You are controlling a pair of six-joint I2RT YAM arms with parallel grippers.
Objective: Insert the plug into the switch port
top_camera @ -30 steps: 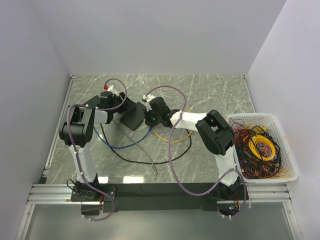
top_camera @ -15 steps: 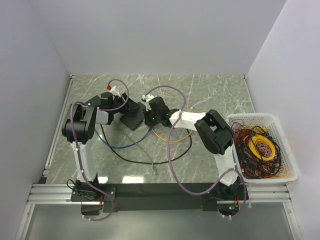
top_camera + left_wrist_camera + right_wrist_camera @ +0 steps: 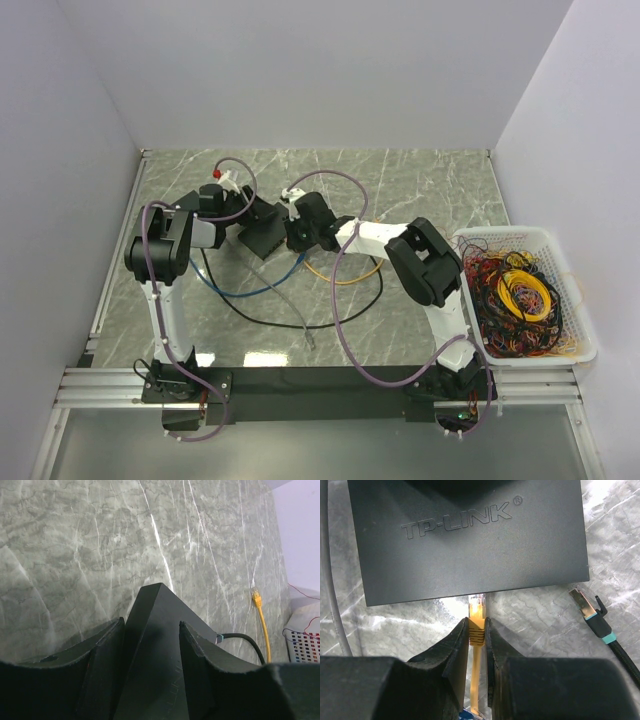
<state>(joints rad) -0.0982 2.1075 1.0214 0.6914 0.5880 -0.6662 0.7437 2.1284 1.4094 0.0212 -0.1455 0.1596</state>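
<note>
Plug [image 3: 476,600]: clear tip butts the near edge of the switch [image 3: 470,545]. Can't tell if it's in a port, since the sockets are hidden. Right gripper [image 3: 476,622] is clamped narrow on the plug's orange boot. Black cable tip [image 3: 581,599] lies loose to the right. Beyond, left gripper [image 3: 150,624] straddles the switch's far corner at mid-width. Versus a second ago: right gripper nudged left toward the switch, left elbow shifted slightly right and away, switch about where it was.
</note>
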